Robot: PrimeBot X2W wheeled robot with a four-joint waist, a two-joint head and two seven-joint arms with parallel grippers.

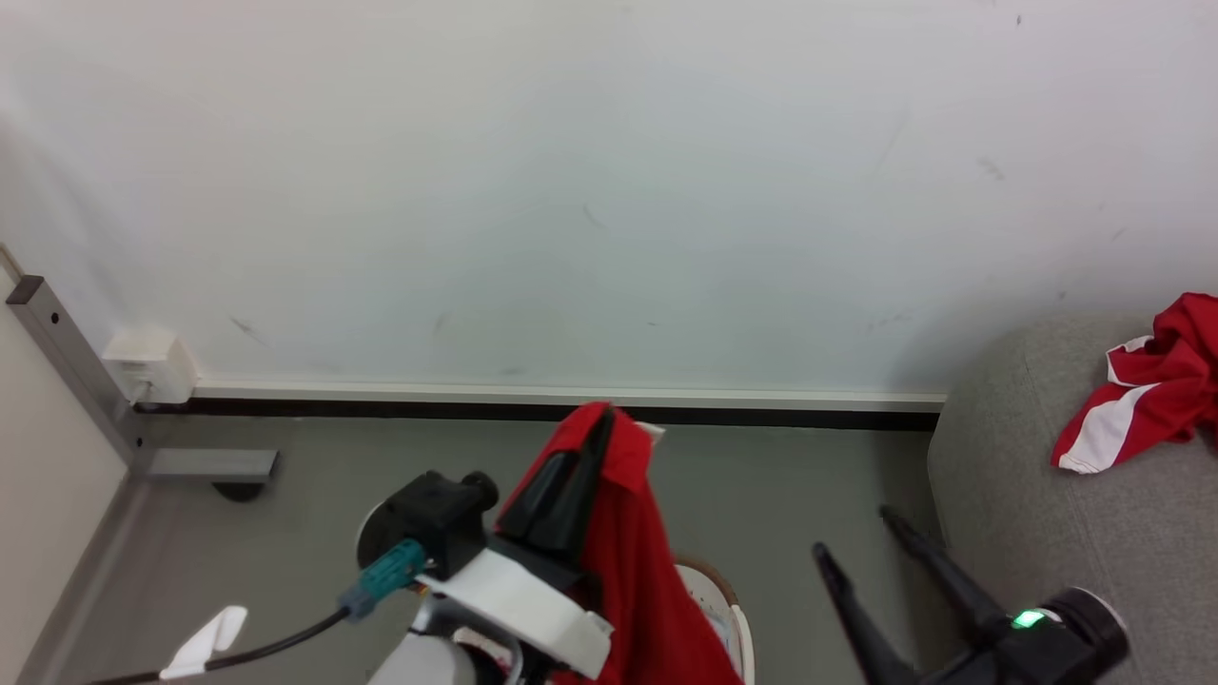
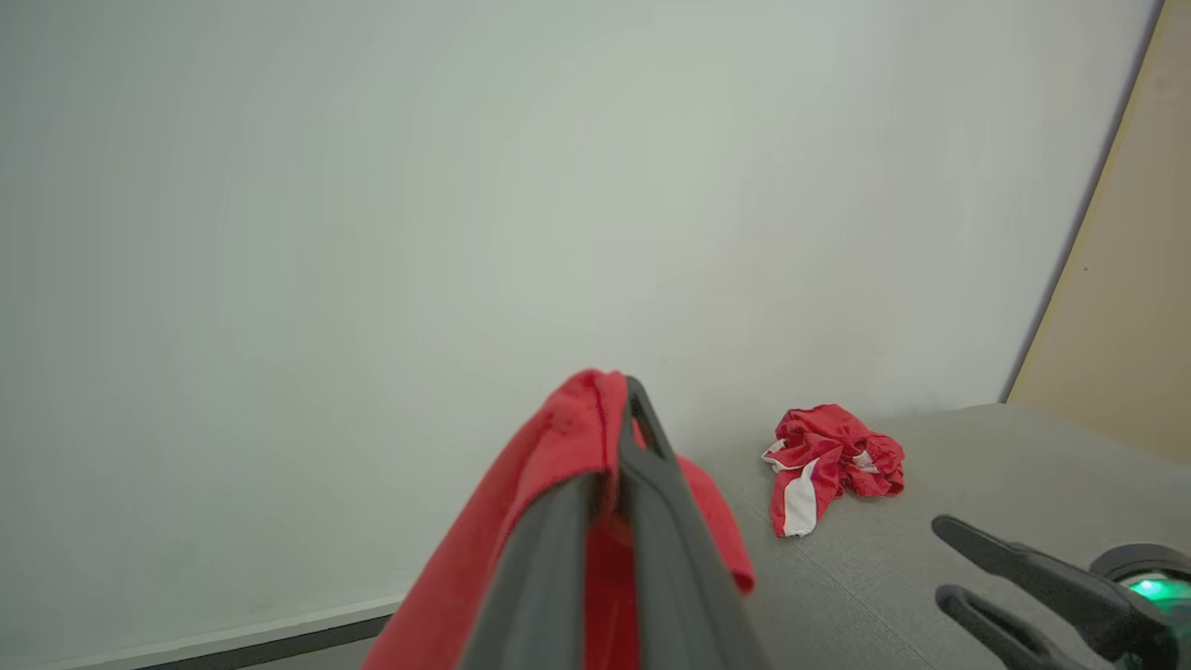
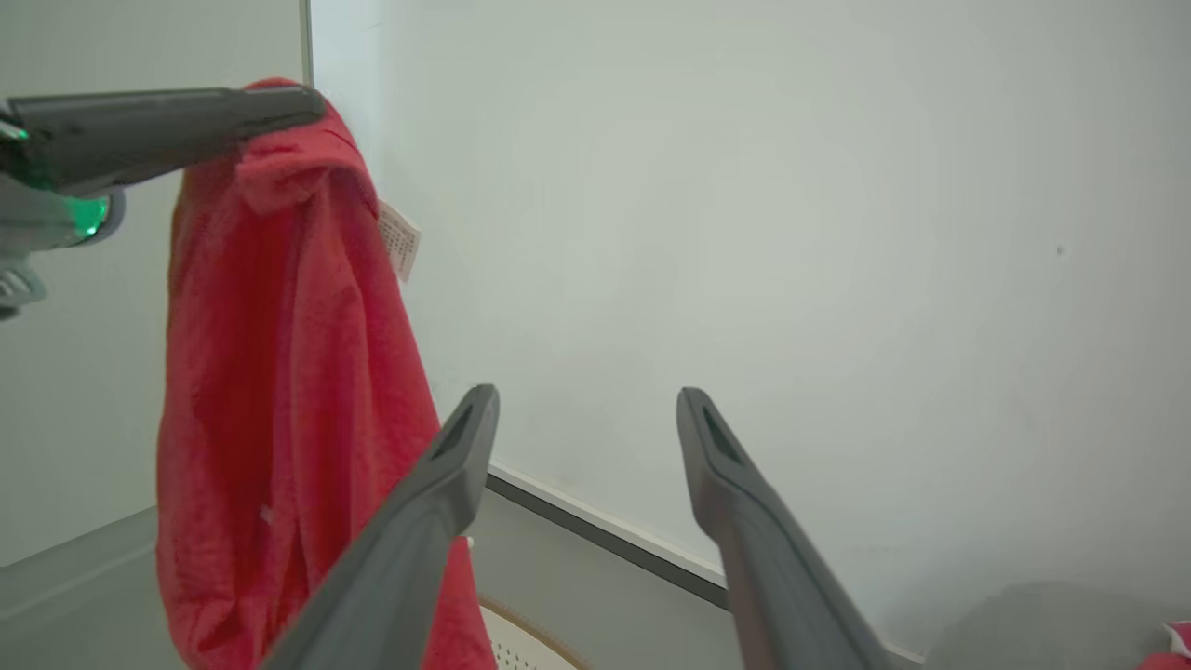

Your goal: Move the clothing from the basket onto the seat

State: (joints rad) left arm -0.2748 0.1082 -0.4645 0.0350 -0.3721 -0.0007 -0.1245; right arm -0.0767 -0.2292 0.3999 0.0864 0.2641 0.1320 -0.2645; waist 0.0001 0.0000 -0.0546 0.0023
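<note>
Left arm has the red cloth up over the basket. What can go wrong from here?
1. The left gripper pinches the cloth near its fingertips; a swing may shake it loose onto the floor.
2. The cloth's end hangs down by the basket rim and might snag there.
3. The open right gripper stands between cloth and seat; the cloth could catch on it.

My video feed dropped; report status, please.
Left gripper jaws shut on red garment, hanging above basket. Right gripper jaws open, empty. Red-and-white garment on seat. Nothing seen blocking.
</note>
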